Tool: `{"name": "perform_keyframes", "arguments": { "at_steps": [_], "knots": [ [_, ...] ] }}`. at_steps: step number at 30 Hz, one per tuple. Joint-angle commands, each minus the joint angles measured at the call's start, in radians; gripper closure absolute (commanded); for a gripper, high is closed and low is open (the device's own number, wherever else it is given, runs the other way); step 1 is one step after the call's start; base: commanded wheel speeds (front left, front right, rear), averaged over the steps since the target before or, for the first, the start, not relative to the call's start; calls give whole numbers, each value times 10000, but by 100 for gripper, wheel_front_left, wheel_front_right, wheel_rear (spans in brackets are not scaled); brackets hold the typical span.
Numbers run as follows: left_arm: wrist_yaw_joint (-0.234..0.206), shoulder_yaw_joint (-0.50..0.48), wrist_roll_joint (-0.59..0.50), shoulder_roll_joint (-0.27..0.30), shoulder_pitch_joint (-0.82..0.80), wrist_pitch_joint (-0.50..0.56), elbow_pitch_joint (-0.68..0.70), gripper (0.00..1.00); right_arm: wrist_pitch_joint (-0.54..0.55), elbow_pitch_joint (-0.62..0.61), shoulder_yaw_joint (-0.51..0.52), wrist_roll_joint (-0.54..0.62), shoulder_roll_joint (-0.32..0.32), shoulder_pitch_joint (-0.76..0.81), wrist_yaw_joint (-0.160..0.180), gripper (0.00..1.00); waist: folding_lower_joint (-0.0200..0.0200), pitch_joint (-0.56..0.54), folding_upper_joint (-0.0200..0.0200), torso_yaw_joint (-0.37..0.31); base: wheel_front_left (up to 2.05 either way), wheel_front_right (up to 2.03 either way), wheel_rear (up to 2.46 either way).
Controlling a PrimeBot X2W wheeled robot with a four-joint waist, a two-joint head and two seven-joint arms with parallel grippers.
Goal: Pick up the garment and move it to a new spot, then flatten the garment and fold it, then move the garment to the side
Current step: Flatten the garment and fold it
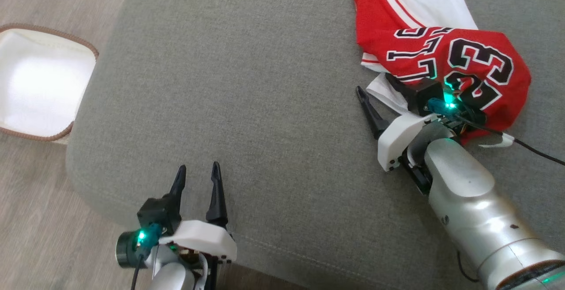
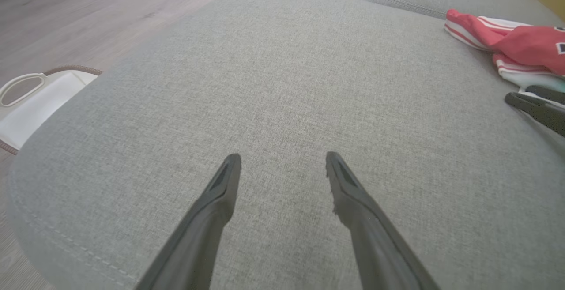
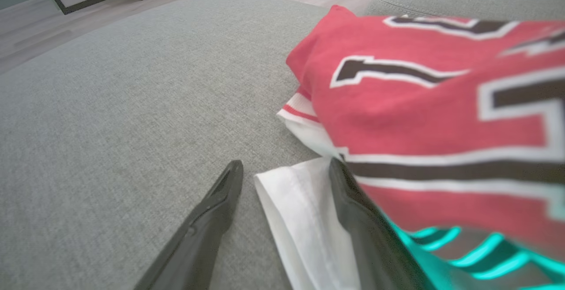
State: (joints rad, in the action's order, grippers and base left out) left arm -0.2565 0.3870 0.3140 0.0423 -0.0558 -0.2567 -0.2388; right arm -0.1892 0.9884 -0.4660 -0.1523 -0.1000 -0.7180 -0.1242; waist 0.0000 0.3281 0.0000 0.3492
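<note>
The garment point(image 1: 441, 56) is a red jersey with black-and-white numbers and a white lining. It lies crumpled at the far right of the grey cushion point(image 1: 265, 82). My right gripper point(image 1: 375, 84) is open at its near left edge, one finger on bare cushion and the other over the white cloth at the red cloth's edge. In the right wrist view a white hem of the garment point(image 3: 419, 118) lies between the spread fingers of the gripper point(image 3: 286, 166). My left gripper point(image 1: 198, 168) stands open over bare cushion near the front left corner, far from the jersey point(image 2: 525, 45).
A white-lined basket with a brown rim point(image 1: 88, 47) sits on the wooden floor left of the cushion, and the left wrist view shows it too point(image 2: 26, 104). The cushion's front edge runs just below my left gripper point(image 2: 282, 157). A black cable trails from my right wrist.
</note>
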Motion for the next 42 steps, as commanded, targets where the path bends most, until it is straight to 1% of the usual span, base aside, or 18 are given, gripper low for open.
{"name": "perform_keyframes", "arguments": {
  "at_steps": [1, 2, 4, 9, 14, 17, 22, 25, 27, 31, 35, 39, 42],
  "knots": [
    [-55, -267, 81, 80, -316, -51, 226, 0, 48, 250, -214, -104, 266, 193, -65, 42, 0, -80, 0, -61, 0, 0, 0],
    [-48, -280, 77, 80, -317, -51, 201, 0, 51, 334, -269, -141, 285, 184, -65, 100, 0, -123, 0, -86, 0, 0, 0],
    [-29, -311, 74, 80, -309, -51, 161, 0, 114, 494, -414, -209, 315, 156, -65, 100, 0, -222, 0, -153, 0, 0, 0],
    [14, -406, 67, 80, -272, -51, 106, 0, -144, 434, -712, -462, 373, -68, -65, 100, 0, -484, 0, -379, 0, 0, 0],
    [130, -502, -3, 80, -176, -51, 10, 0, -448, -136, -1122, -975, 439, -267, -65, 100, 0, -914, 0, -629, 0, 0, 0],
    [220, -518, -47, 80, -88, -51, -31, 0, -547, -888, -1628, -1465, 472, -534, -65, 100, 0, -1253, 0, -699, 0, 0, 0],
    [372, -430, -58, 80, 92, -51, -183, 0, -575, -2378, -2410, -2387, 491, -1734, -65, 100, 0, -1770, 0, -625, 0, 0, 0],
    [468, -335, -74, 80, 170, -51, -284, 0, -552, -2969, -2561, -2763, 494, -2808, -65, 100, 0, -2016, 0, -443, 0, 0, 0],
    [525, -277, -88, 80, 218, -51, -338, 0, -575, -3082, -2480, -2839, 495, -3591, -65, 100, 0, -2139, 0, -282, 0, 0, 0],
    [604, -154, -113, 80, 259, -51, -414, 0, -681, -2974, -1702, -2730, 496, -5165, -65, 100, 0, -2275, 0, 24, 0, 0, 0],
    [572, -107, -94, 80, 297, -51, -426, 0, -719, -2767, -214, -2313, 494, -6269, -65, 100, 0, -2323, 0, 71, 0, 0, 0],
    [541, -188, -96, 80, 301, -51, -394, 0, -723, -2772, 1297, -1595, 227, -6467, -65, 100, 0, -2278, 0, -286, 0, 0, 0],
    [538, -256, -117, 80, 230, -51, -353, 0, -724, -2713, 1947, -1233, -88, -6031, -65, 100, 0, -2180, 0, -748, 0, 0, 0]
  ]
}}
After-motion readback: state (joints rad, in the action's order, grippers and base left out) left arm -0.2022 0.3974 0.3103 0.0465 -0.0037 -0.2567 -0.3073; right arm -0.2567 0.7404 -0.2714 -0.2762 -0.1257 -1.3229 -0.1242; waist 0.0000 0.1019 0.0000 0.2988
